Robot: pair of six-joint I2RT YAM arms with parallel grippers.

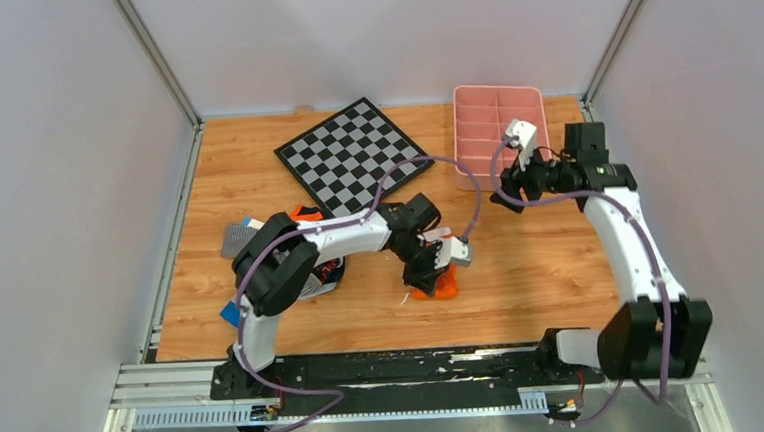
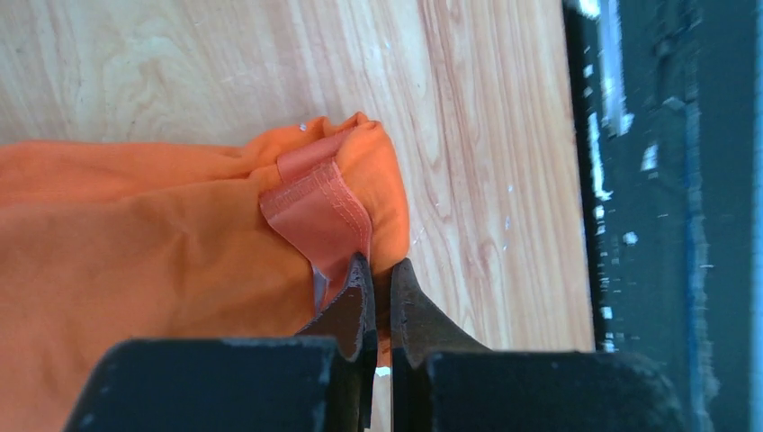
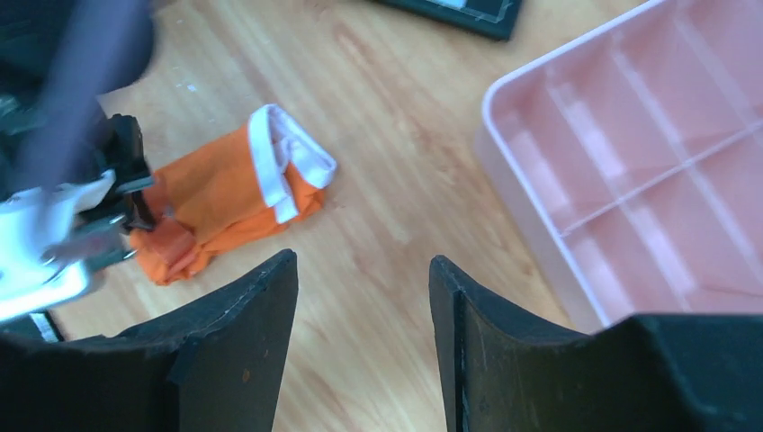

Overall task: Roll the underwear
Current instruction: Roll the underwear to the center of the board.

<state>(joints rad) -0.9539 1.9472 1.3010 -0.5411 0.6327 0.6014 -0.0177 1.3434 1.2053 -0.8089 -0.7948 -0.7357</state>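
Observation:
The orange underwear (image 1: 440, 286) lies bunched on the wooden table near the front middle. In the left wrist view it (image 2: 135, 261) fills the left side, with a folded edge at the fingertips. My left gripper (image 2: 382, 270) is shut on that folded orange edge, low over the table (image 1: 423, 267). The right wrist view shows the underwear (image 3: 225, 202) as a short bundle with a white trim band (image 3: 274, 166), the left gripper at its left end. My right gripper (image 3: 363, 265) is open and empty, held high near the pink tray (image 1: 510, 200).
A pink divided tray (image 1: 468, 136) stands at the back right, also in the right wrist view (image 3: 540, 225). A checkered board (image 1: 352, 153) lies at the back middle. Other garments (image 1: 244, 234) lie under the left arm at the left. The black base rail (image 2: 666, 180) runs along the near edge.

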